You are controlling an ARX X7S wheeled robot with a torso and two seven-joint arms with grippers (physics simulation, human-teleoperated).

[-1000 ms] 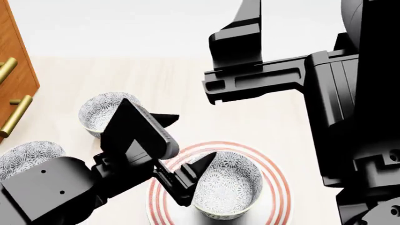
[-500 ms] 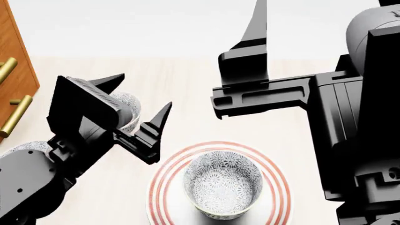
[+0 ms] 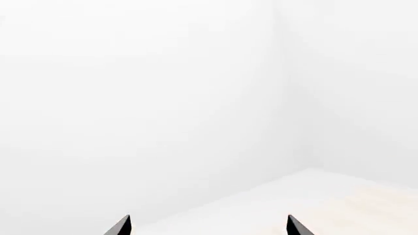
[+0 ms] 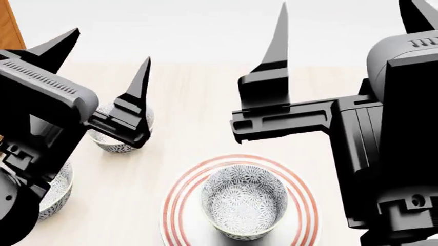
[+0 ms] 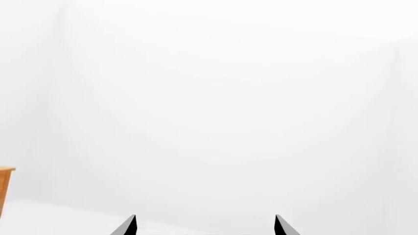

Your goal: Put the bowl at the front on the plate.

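Pale wooden tabletop [image 4: 192,102] under plain white walls, with an orange-brown cabinet edge [image 4: 10,23] at the far left corner of the head view; no readable writing, labels or brand marks anywhere. Left gripper [image 4: 102,64] raised clear of the table, fingers pointing up and away, jaws spread wide with nothing between them; in the left wrist view only two dark fingertips [image 3: 121,226] against white wall and a strip of table. Right gripper [image 4: 349,31] likewise lifted high and pointed upward, jaws wide apart and empty; right wrist view showing just the two tips before bare wall. Patterned bowl [image 4: 243,201] sitting upright in the middle of the red-ringed plate [image 4: 179,202], below and between the two grippers, touched by neither. Second patterned bowl [image 4: 116,139] just below the left gripper's inner finger, partly hidden by it; third patterned bowl [image 4: 55,192] beside the left arm's body, partly covered.
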